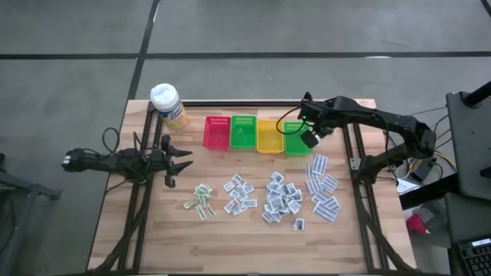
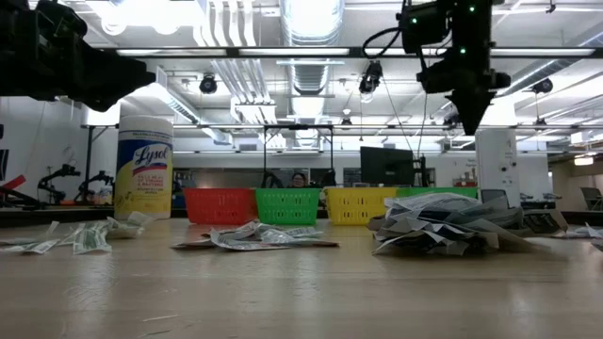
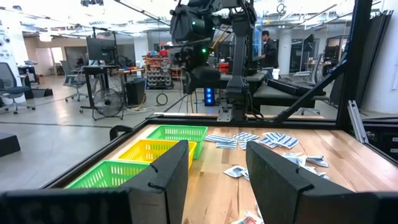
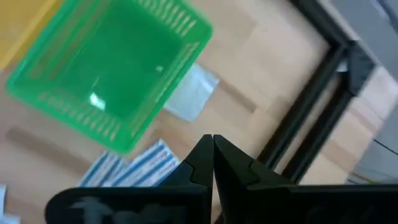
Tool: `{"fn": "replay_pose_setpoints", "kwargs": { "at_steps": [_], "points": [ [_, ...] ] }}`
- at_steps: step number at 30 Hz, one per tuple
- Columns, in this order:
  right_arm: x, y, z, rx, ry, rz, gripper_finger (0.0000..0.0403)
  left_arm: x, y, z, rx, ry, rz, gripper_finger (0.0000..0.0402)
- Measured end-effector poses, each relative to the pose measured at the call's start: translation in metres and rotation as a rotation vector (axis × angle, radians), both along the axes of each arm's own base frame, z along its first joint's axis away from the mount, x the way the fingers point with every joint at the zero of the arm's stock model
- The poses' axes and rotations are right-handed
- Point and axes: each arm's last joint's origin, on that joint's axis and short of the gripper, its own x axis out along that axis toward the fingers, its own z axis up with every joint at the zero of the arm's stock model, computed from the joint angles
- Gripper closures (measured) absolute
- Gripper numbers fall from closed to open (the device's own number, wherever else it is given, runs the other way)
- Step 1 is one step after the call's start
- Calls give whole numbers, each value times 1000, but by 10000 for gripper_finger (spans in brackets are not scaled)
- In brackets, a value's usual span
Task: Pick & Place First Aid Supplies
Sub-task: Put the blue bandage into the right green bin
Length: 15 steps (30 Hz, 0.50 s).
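Packets (image 1: 280,195) in four loose heaps (dozens), four baskets (image 1: 242,133), right claw (image 1: 310,141) closed empty, left claw (image 1: 186,159) open

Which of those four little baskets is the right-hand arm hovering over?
The green basket at the right end of the row. The right gripper, shut and empty, hangs at its edge; the red, other green and yellow ones sit further left.

Matt wooden table (image 1: 360,245), glossy plastic baskets (image 1: 243,132), paper packets (image 1: 322,188).
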Motion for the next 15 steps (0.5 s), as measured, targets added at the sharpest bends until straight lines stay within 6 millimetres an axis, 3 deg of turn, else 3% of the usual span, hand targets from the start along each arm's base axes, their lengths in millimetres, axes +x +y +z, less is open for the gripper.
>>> {"fn": "replay_pose_setpoints", "kwargs": {
  "at_steps": [5, 11, 15],
  "points": [
    [-10, -3, -24, 72, -1, -30, 359, 0, 0, 0, -2, 0, 0, 243],
    [-26, -9, -53, 121, -19, -345, 292, 0, 0, 0, -20, -4, -2, 243],
    [-27, -11, -64, 107, -65, -451, 256, 0, 0, 0, -22, -7, -2, 243]
  ]
}}
